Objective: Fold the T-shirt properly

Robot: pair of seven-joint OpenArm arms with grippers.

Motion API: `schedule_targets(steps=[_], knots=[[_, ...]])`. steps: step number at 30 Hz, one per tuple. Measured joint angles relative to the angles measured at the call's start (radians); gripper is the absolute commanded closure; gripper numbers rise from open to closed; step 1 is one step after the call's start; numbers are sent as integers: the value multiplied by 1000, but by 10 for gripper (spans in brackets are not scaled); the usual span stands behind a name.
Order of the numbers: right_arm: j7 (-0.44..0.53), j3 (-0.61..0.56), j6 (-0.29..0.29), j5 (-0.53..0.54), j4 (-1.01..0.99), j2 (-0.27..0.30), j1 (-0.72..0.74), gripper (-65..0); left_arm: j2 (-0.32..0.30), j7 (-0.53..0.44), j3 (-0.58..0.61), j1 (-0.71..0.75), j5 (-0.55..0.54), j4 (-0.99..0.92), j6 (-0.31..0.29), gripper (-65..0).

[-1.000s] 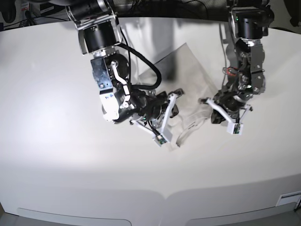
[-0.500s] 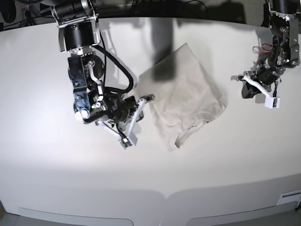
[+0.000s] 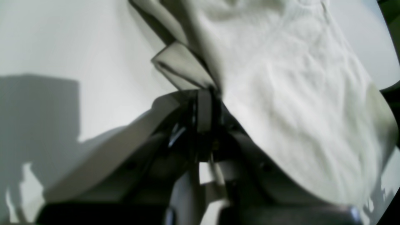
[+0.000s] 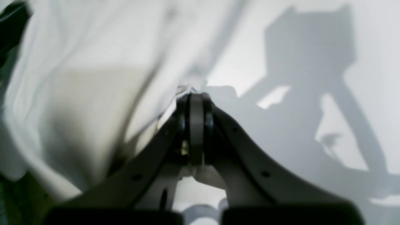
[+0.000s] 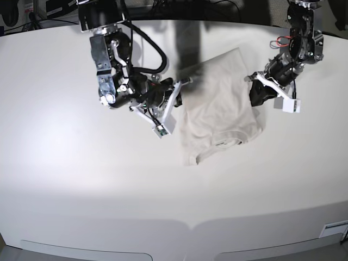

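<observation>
The pale beige T-shirt (image 5: 217,109) lies folded in a rough rectangle on the white table, collar (image 5: 225,142) toward the front. My left gripper (image 5: 253,91) is at the shirt's left edge. In the left wrist view its jaws (image 3: 206,93) are closed against a fold of the cloth (image 3: 281,78). My right gripper (image 5: 182,87) is at the shirt's right edge. In the right wrist view it (image 4: 195,97) is closed with the cloth's edge (image 4: 78,93) against the tips.
The white table (image 5: 81,179) runs wide around the shirt, with its curved front edge (image 5: 190,223) near the camera. Dark equipment and cables (image 5: 163,8) stand behind the far edge. Arm shadows fall on the tabletop.
Half a second ago both grippers were off the shirt at either side. Both have moved in to its side edges, still shut. The shirt has shifted and lies straighter.
</observation>
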Motion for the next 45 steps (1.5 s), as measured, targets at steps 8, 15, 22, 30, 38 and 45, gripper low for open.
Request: schedule_targets(steps=[8, 15, 22, 30, 38, 45], knots=[[-10, -6, -5, -62, 89, 0, -49, 0, -57, 73, 6, -75, 28, -3, 13, 0], [-35, 18, -86, -55, 323, 99, -47, 0, -202, 80, 6, -37, 36, 185, 145, 0], [-48, 126, -105, 34, 462, 171, -147, 0, -250, 57, -9, 152, 119, 366, 239, 0], [-99, 419, -38, 225, 602, 219, -350, 0, -250, 55, -166, 383, 53, 442, 243, 0], [-161, 642, 34, 380, 610, 214, -575, 0, -131, 50, -357, 618, 63, 459, 186, 0], [-175, 701, 39, 457, 611, 216, -765, 0, -12, 23, -438, 782, 109, 459, 77, 0]])
